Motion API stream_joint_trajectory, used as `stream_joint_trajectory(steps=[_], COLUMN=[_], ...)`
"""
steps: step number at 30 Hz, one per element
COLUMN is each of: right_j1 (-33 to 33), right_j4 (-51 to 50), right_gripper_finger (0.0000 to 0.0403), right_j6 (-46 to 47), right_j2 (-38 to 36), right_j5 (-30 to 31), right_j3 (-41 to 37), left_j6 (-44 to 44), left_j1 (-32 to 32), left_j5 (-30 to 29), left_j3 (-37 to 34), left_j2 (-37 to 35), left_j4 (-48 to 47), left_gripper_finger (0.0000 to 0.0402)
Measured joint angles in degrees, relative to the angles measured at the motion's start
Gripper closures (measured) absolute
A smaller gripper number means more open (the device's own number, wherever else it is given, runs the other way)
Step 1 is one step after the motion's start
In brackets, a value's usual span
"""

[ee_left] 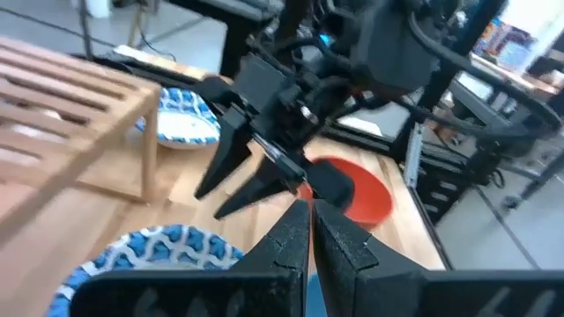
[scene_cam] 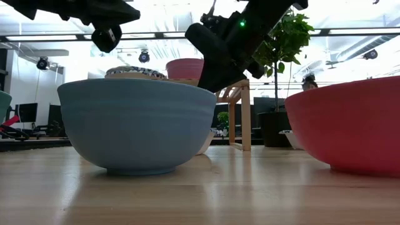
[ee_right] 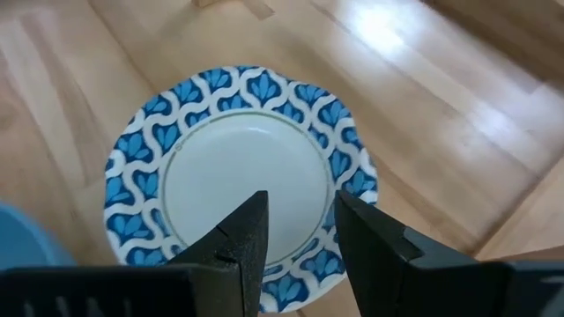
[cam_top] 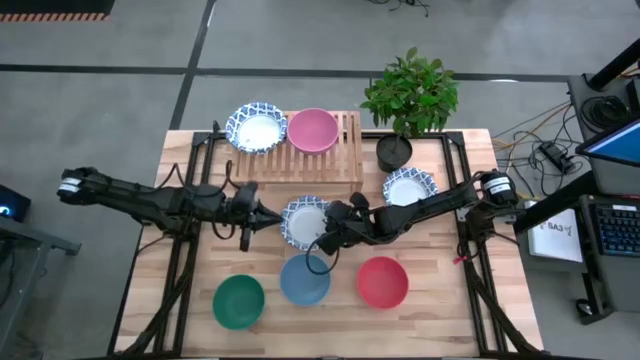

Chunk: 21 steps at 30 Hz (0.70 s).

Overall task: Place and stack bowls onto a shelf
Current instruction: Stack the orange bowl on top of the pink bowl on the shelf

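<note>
A: Two bowls are noted on the shelf (cam_top: 345, 150): a blue-patterned bowl (cam_top: 256, 127) and a pink bowl (cam_top: 313, 130), side by side at its left end. Which bowl is addressed?

B: A second patterned bowl (ee_right: 242, 180), sitting on the table between both arms. The right gripper (ee_right: 300, 231) is held directly above it, fingers parted, nothing gripped; the near rim is straddled by the jaws, one finger over the white basin, one toward the patterned edge.

A: And the left gripper (cam_top: 262, 216)?

B: It is closed, empty, just beside the bowl's left edge. The right arm is judged better placed: a straight descent onto the rim is what the pickup appears to require. The bowl being round, no long axis is recorded.
</note>
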Motion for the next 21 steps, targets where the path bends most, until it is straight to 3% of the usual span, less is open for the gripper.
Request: stream_joint_trajectory(steps=[4,8,21], right_j1=[-0.26,-0.26,-0.26], right_j4=[0.06,-0.02,-0.12], right_gripper_finger=[0.0279,0.0279,0.0283], right_j6=[-0.78,-2.22,-1.56], right_j2=[-0.01,-0.37,-0.5], right_j5=[0.08,-3.51,-6.74], right_j3=[0.0,0.0,1.15], left_j6=[0.02,-1.32,-0.38], left_j1=[-0.01,-0.01,-0.01], left_j5=[-0.07,4.59,3.9], left_j3=[0.01,0.71,0.73], left_j2=[-0.04,-0.33,-0.55], left_j4=[0.78,-2.25,-4.97], left_gripper_finger=[0.0402,0.0402,0.0402])
